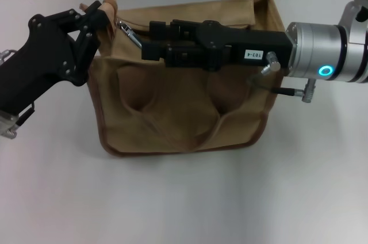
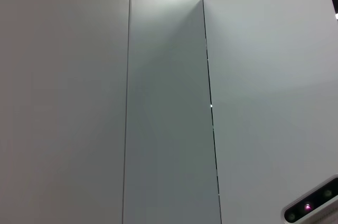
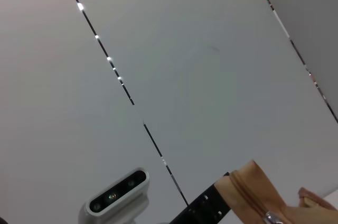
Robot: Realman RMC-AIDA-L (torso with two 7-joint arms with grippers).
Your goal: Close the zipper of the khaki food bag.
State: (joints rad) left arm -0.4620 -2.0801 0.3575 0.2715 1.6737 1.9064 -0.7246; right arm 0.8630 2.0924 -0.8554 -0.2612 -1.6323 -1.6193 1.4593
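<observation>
The khaki food bag (image 1: 178,111) stands in the middle of the white table, its handles hanging down its front. My left gripper (image 1: 99,18) is at the bag's top left corner, shut on the fabric end there. My right gripper (image 1: 145,41) reaches from the right across the bag's top and hides most of the zipper line. Its fingertips are open by the silver pull tab (image 1: 130,33) near the left end. The right wrist view shows the bag's corner (image 3: 248,189) with the metal pull (image 3: 272,217).
The white table (image 1: 184,198) spreads in front of the bag and to both sides. A grey panelled wall (image 2: 158,102) fills both wrist views. The left wrist camera housing (image 3: 116,197) shows in the right wrist view.
</observation>
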